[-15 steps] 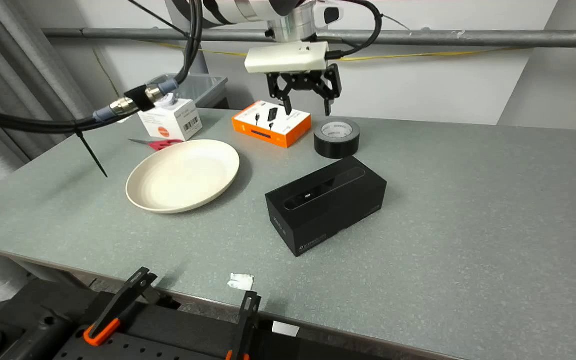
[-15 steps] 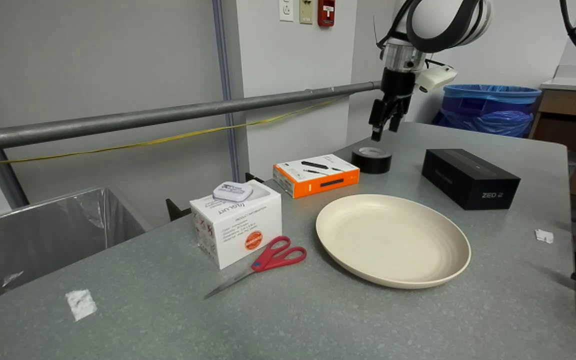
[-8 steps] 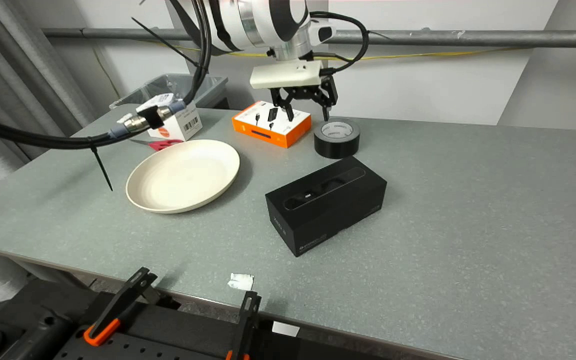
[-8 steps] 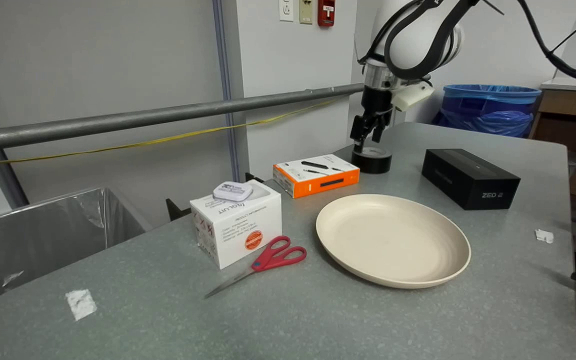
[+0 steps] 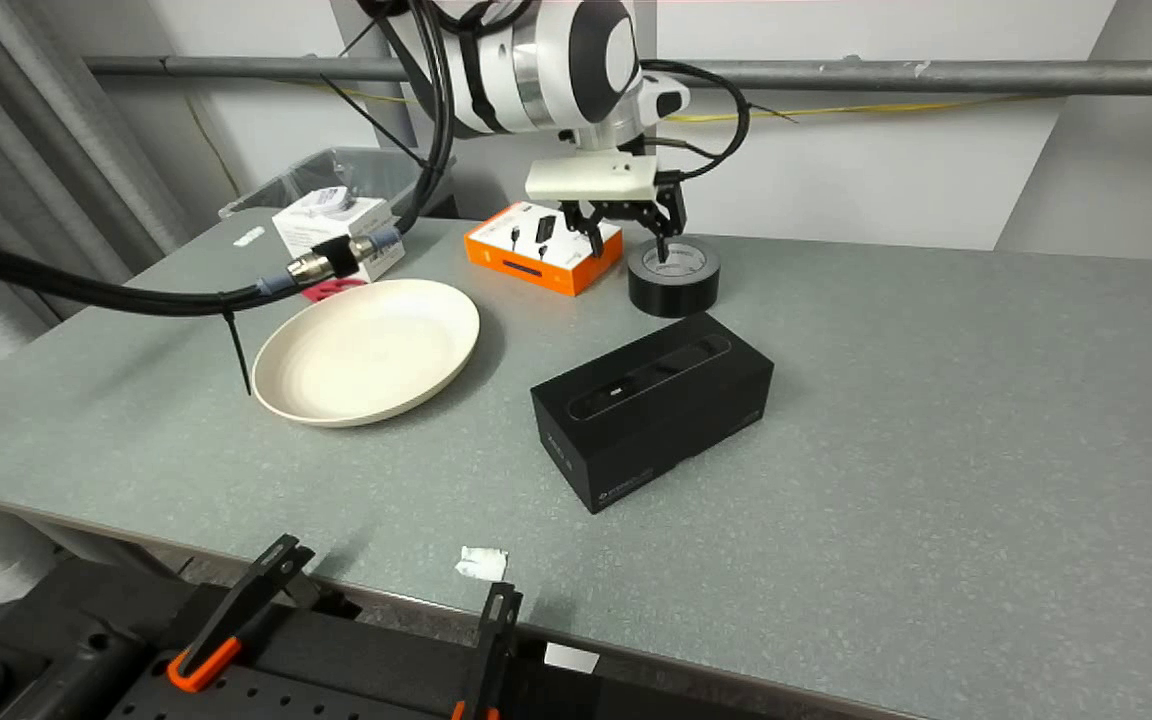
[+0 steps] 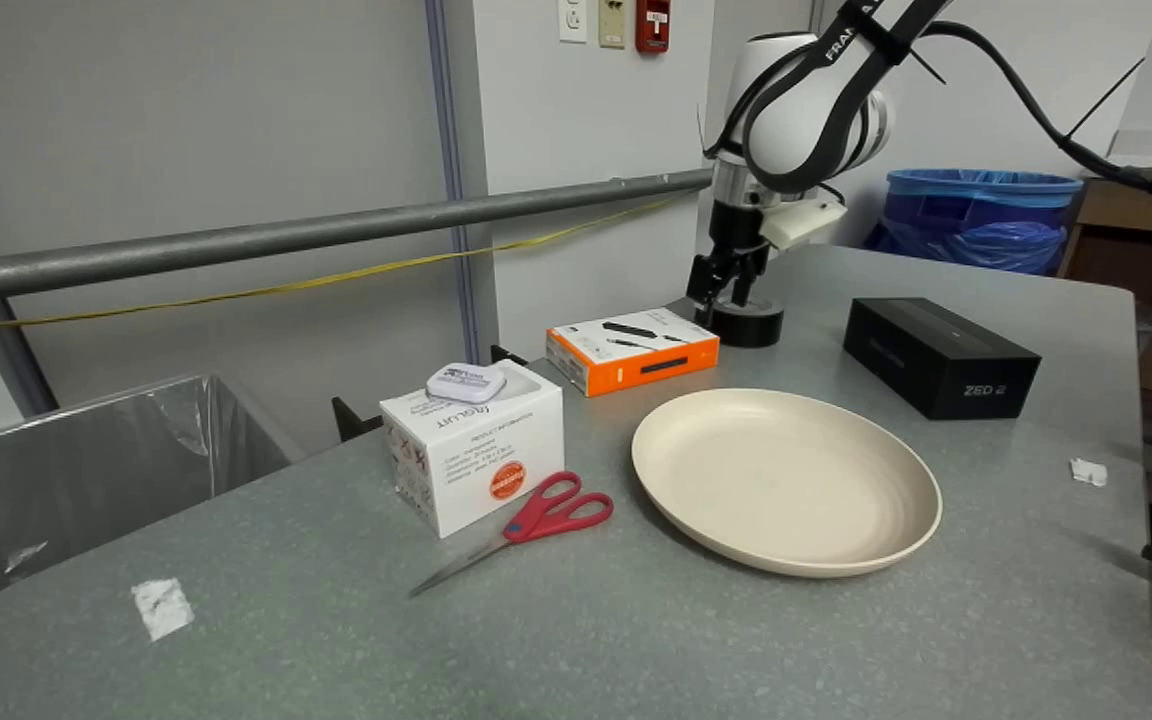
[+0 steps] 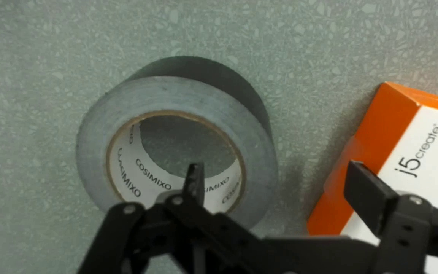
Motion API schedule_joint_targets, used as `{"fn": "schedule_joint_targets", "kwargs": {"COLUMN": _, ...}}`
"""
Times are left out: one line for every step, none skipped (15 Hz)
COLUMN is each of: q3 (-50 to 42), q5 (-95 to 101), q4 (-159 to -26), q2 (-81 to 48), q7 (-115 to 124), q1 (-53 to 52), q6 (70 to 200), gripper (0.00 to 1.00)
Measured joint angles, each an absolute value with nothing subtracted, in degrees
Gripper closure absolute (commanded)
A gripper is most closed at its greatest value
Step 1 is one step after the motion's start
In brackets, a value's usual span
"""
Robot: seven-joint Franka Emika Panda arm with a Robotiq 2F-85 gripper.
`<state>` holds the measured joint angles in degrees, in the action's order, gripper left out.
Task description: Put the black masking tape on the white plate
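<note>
- Hovering low over the black masking tape (image 5: 674,297), the gripper (image 5: 630,251) has its jaws spread wide and nothing held between them.
- In the wrist view the inner finger (image 7: 195,182) lies over the centre hole, while the outer finger (image 7: 367,198) lies past the ring, over or in line with the orange-and-white box (image 7: 397,152). Whether the inner finger reaches into the hole, or either one touches anything, I cannot tell.
- Beneath the gripper, the tape sits flat on the worktop (image 5: 936,420) with its hole facing up. The orange-and-white box is just beside it on the outer finger's side; the black box (image 5: 654,410) is near the gripper too, apart from the tape.
- The white plate (image 5: 366,352) lies well apart from the gripper, off on the outer finger's side, and the tape is not on it yet.
- Done so far, by my reading: most of the approach, since the fingers look set to take the ring's wall between them.
- Left to do, again as I judge it: come down a little, close on the wall, lift, carry the tape across to the plate, lower it and let go.
- A likely snag: the outer finger could catch the orange-and-white box on the way down, so the descent may want a small shift away from it.
</note>
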<state>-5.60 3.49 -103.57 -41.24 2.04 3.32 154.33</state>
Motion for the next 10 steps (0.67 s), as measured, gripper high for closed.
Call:
{"fn": "schedule_joint_targets", "kwargs": {"q3": -4.93, "q5": 2.66, "q4": -102.99, "q2": -41.85, "q7": 1.62, "q1": 4.15, "q6": 154.23, "gripper": 0.44}}
{"fn": "schedule_joint_targets", "kwargs": {"q3": -3.95, "q5": 1.56, "q4": -102.38, "q2": -42.38, "q7": 0.82, "q1": 5.18, "q6": 153.93, "gripper": 0.51}}
{"fn": "schedule_joint_targets", "kwargs": {"q3": -2.92, "q5": 0.52, "q4": -101.76, "q2": -42.83, "q7": 0.00, "q1": 6.26, "q6": 153.36, "gripper": 0.60}}
{"fn": "schedule_joint_targets", "kwargs": {"q3": -2.10, "q5": -0.23, "q4": -101.23, "q2": -43.16, "q7": -0.57, "q1": 7.15, "q6": 152.80, "gripper": 0.67}}
{"fn": "schedule_joint_targets", "kwargs": {"q3": -1.61, "q5": -0.72, "q4": -100.81, "q2": -43.34, "q7": -0.96, "q1": 7.77, "q6": 152.36, "gripper": 0.74}}
{"fn": "schedule_joint_targets", "kwargs": {"q3": -1.38, "q5": -0.92, "q4": -100.50, "q2": -43.39, "q7": -1.00, "q1": 8.13, "q6": 151.82, "gripper": 0.82}}
{"fn": "schedule_joint_targets", "kwargs": {"q3": -1.38, "q5": -1.00, "q4": -100.25, "q2": -43.39, "q7": -1.00, "q1": 8.37, "q6": 151.46, "gripper": 0.89}}
{"fn": "schedule_joint_targets", "kwargs": {"q3": -1.39, "q5": -1.03, "q4": -100.10, "q2": -43.34, "q7": -1.00, "q1": 8.56, "q6": 151.30, "gripper": 0.98}}
{"fn": "schedule_joint_targets", "kwargs": {"q3": -1.39, "q5": -1.07, "q4": -100.11, "q2": -43.17, "q7": -1.00, "q1": 8.63, "q6": 151.24, "gripper": 0.94}}
{"fn": "schedule_joint_targets", "kwargs": {"q3": -1.33, "q5": -1.09, "q4": -100.11, "q2": -42.86, "q7": -1.01, "q1": 8.62, "q6": 151.29, "gripper": 0.94}}
